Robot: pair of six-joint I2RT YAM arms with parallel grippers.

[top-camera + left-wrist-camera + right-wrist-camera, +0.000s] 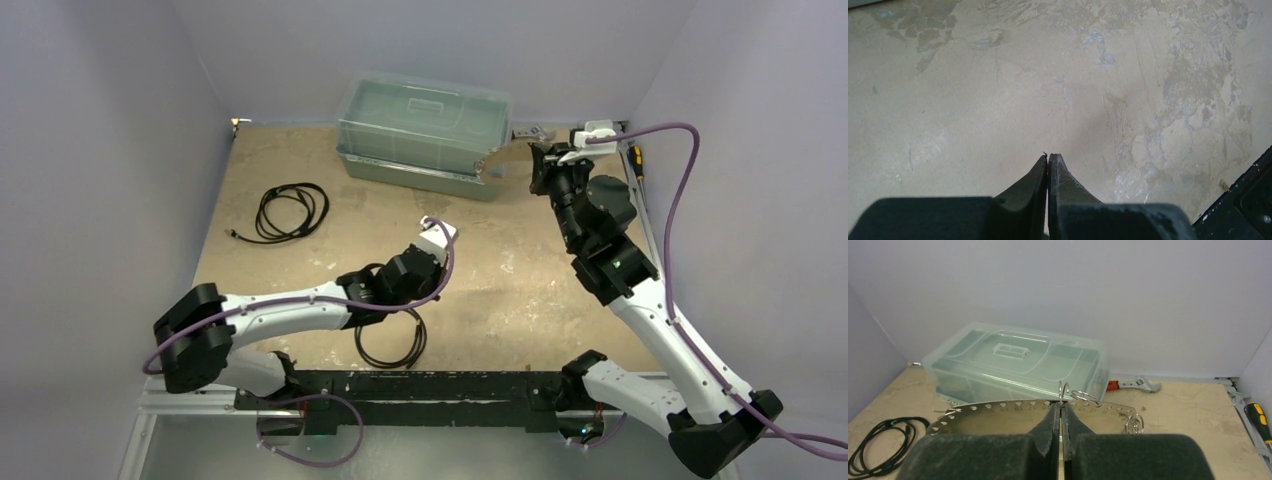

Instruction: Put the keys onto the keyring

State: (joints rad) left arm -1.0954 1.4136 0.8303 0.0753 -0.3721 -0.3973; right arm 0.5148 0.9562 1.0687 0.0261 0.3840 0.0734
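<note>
- Left arm [290,312] stretches low from lower left toward frame centre, left fingers [1037,177] pressed together.
- Right arm [640,300] rises to upper right, right fingers [1049,425] closed tight.

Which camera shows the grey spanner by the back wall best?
The right wrist view: the spanner lies nearly whole on the table right of the clear box, jaw and red handle both plain. The top external view shows only a small grey sliver past the box's right end. The left wrist view shows none of it.
</note>
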